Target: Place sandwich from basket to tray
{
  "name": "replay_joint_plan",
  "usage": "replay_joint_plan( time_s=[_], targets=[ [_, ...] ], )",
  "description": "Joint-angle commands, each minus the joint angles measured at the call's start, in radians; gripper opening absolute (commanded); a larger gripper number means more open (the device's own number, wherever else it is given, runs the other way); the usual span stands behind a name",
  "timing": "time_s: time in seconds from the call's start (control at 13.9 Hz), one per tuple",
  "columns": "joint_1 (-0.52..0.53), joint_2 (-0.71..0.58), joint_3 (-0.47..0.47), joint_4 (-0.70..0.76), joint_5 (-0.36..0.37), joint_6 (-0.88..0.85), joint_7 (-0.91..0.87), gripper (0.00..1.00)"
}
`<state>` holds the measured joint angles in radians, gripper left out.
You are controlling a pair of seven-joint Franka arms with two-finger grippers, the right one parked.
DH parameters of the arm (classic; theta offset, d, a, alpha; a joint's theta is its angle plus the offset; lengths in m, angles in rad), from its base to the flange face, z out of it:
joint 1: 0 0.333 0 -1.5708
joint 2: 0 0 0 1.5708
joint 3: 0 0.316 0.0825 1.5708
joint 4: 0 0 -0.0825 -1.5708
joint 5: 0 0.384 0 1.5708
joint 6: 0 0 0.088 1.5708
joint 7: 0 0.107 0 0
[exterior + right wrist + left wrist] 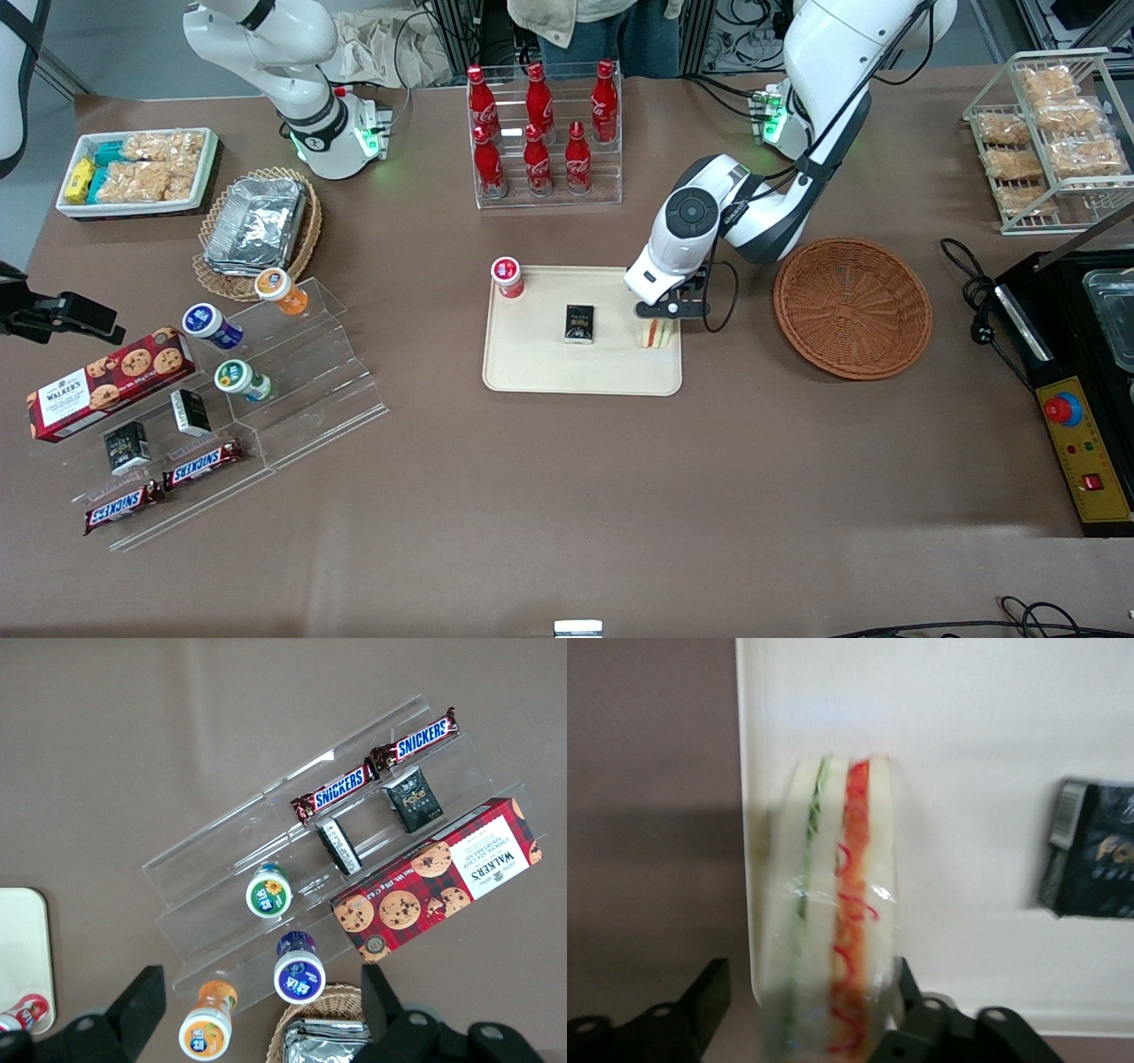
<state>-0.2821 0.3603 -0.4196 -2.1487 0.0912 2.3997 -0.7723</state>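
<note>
Now your claw (660, 321) sits over the tray's (549, 372) edge nearest the basket (852, 306), fingers spread around the sandwich (833, 921), sandwich on the tray.

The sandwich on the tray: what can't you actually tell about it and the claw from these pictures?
- The sandwich's full length: in the front view the claw covers its upper part; in the left wrist view its lower end blurs.
- Whether the claw touches it: one finger sits beside the wrapper, contact unclear.
- Basket floor: the near wall hides part of it.
- Dark packet: cut off by the wrist view's edge.
</note>
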Motion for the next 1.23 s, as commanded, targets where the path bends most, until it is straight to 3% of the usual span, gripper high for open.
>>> replay_joint_plan(
  time_s=[0.0,0.22,0.36,0.58,0.87,1.15],
  targets=[
    [0.015,-0.098,0.002,0.126,-0.001,-0.199,-0.039,1.00],
    [0.053,-0.124,0.002,0.408,-0.002,-0.538,-0.019,1.00],
    [0.075,-0.141,0.002,0.528,-0.002,-0.670,-0.015,1.00],
    [0.216,-0.279,0.004,0.537,-0.114,-0.715,0.167,1.00],
    [0.412,-0.359,0.004,0.544,-0.168,-0.787,0.376,1.00],
    [0.497,-0.365,0.008,0.564,-0.208,-0.807,0.467,1.00]
  ],
)
